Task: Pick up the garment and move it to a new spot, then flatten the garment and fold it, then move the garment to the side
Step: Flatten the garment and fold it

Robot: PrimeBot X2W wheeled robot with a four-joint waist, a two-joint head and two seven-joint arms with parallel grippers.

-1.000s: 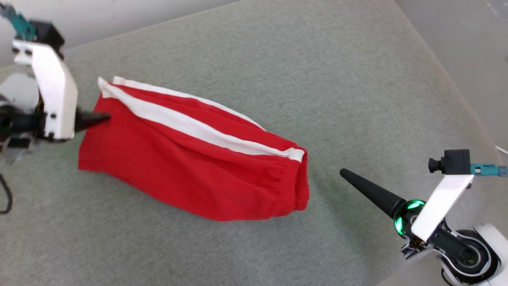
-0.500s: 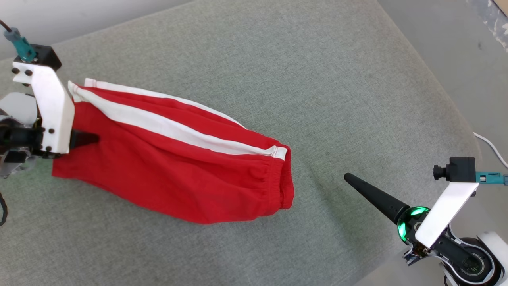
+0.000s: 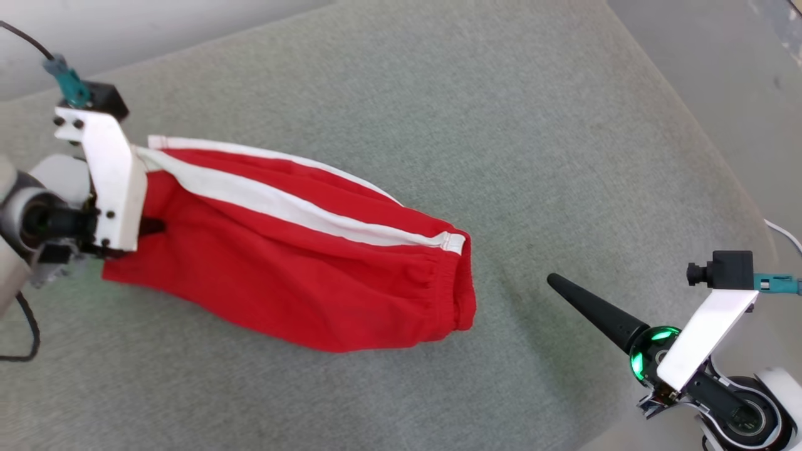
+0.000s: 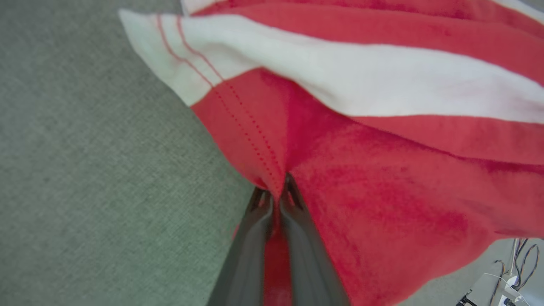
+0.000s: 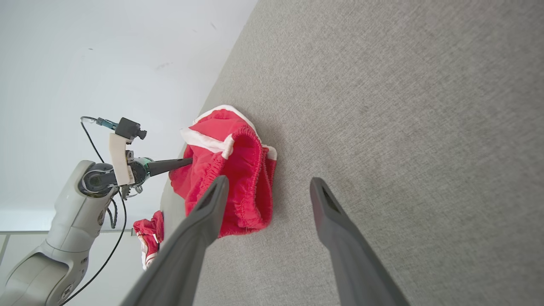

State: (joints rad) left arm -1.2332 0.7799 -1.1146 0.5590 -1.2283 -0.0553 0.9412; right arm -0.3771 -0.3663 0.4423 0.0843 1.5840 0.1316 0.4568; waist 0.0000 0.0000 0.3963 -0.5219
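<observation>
On my feed everything sits on a big grey woven fabric surface [image 3: 501, 125], kind of like a cushion top, plain and slightly fuzzy. Past its far corner there's smooth grey floor [image 3: 720, 75], and a thin white cable [image 3: 783, 235] curls in at the right edge. The right wrist cam catches a pale wall [image 5: 85, 51] and a bunched red-and-white cloth [image 5: 148, 236] beyond the surface's edge. The left wrist cam's corner has some dark tangled wires [image 4: 520, 255].

I log: red fabric shorts [image 3: 294, 275], broad white side stripe, red stitch lines across its white hem. Plain grey-green woven cloth surface [image 3: 532, 125]. At four o'clock, right gripper [image 5: 268, 182]: charcoal fingers [image 3: 589, 307], green-glowing ring [image 3: 663, 332], white plate [image 3: 705, 338], teal plug [image 3: 774, 283].
</observation>
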